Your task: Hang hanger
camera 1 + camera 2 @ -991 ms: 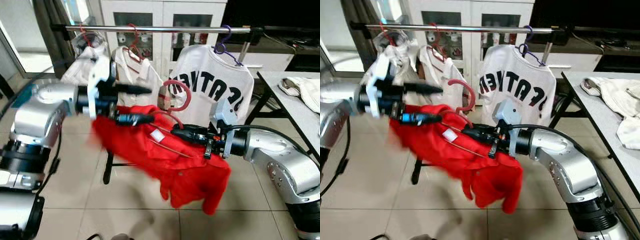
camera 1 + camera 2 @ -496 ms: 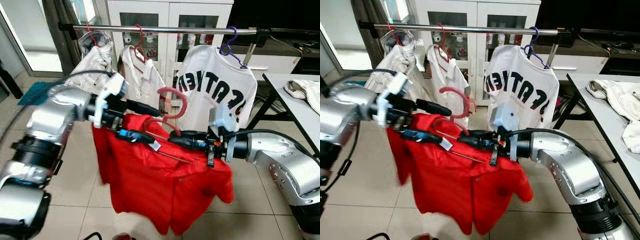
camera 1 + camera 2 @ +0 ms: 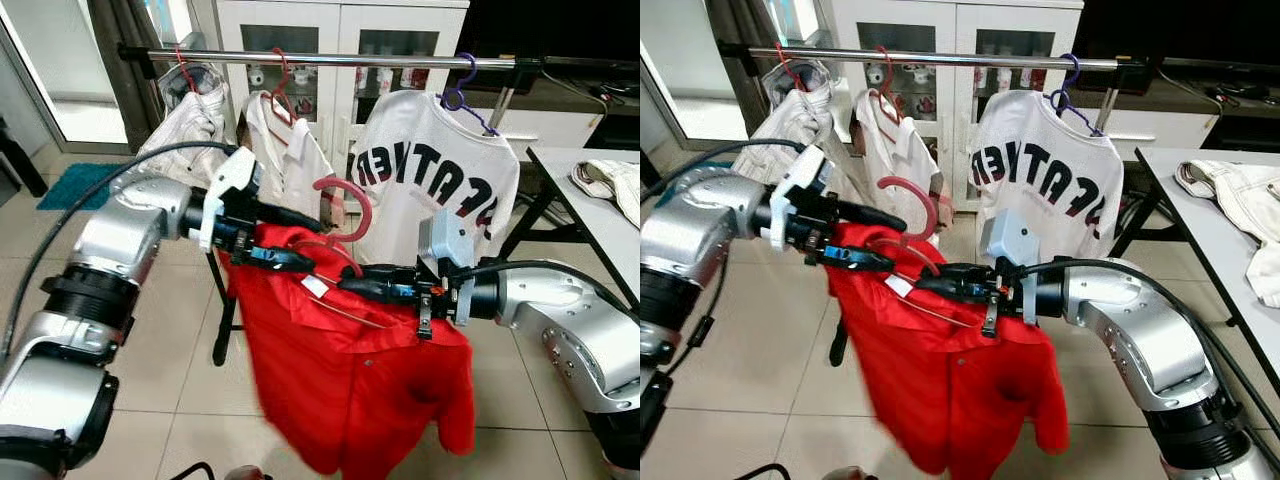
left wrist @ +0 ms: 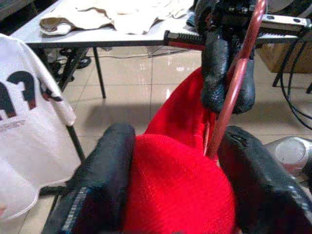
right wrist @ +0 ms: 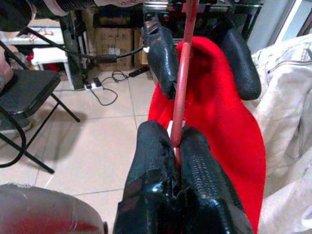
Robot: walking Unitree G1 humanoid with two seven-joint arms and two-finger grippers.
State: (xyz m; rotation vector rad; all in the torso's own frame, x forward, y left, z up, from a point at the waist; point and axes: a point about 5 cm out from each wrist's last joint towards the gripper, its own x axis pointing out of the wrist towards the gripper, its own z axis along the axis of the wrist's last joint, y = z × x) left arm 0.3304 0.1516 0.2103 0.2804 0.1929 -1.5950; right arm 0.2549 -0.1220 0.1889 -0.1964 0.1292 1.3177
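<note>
Below the clothes rail [image 3: 330, 60] | left gripper [image 3: 285, 240] is straddling the red shirt's [image 3: 360, 380] shoulder, fingers spread | red hanger [image 3: 345, 215] is poking up mid-air between arms | right gripper [image 3: 360, 290] is pinching its wire, fingers clenched

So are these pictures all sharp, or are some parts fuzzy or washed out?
Left eye view: mostly sharp, though the lower edge of the red polo shirt smears. Left wrist view: the black fingers of the left gripper are soft, and the tiled floor glares. Right wrist view: the thin red hanger bar is crisp, with the right gripper dark around it.
</note>
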